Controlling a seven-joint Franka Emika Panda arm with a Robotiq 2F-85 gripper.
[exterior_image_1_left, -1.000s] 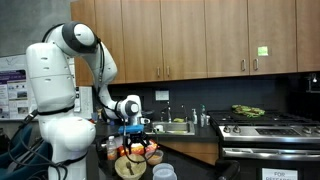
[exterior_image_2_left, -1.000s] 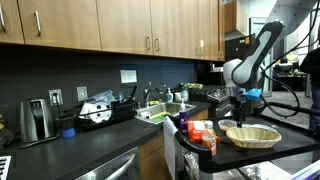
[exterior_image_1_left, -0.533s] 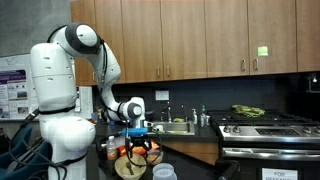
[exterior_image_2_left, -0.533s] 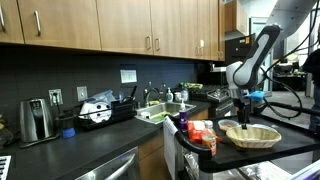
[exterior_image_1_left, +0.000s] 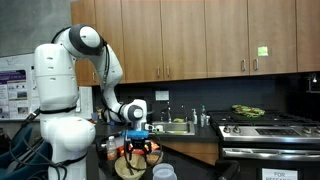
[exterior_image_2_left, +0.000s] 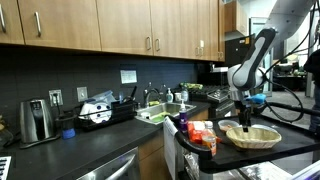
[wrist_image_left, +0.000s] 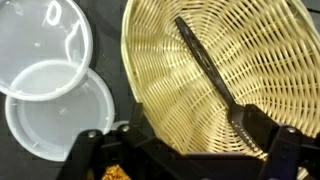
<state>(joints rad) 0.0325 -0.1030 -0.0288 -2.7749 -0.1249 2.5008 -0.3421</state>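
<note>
A round wicker basket (wrist_image_left: 215, 70) fills most of the wrist view, with a black long-handled utensil (wrist_image_left: 210, 70) lying slantwise inside it, its broad head toward the lower right. My gripper (wrist_image_left: 190, 150) hangs open just above the basket's far side; its black fingers (wrist_image_left: 88, 150) stand wide apart with nothing between them. One finger is over the utensil's head. In both exterior views the gripper (exterior_image_1_left: 137, 142) (exterior_image_2_left: 246, 118) points down at the basket (exterior_image_1_left: 130, 166) (exterior_image_2_left: 252, 136) on the dark counter.
A clear plastic tub (wrist_image_left: 45, 35) and its lid (wrist_image_left: 60, 105) lie beside the basket. Colourful snack packs (exterior_image_2_left: 200, 135) sit near it. Farther along are a sink (exterior_image_2_left: 160, 112), a kettle (exterior_image_2_left: 35, 120) and a stove (exterior_image_1_left: 265, 125).
The arm has come down over the basket. The fingers have stayed open.
</note>
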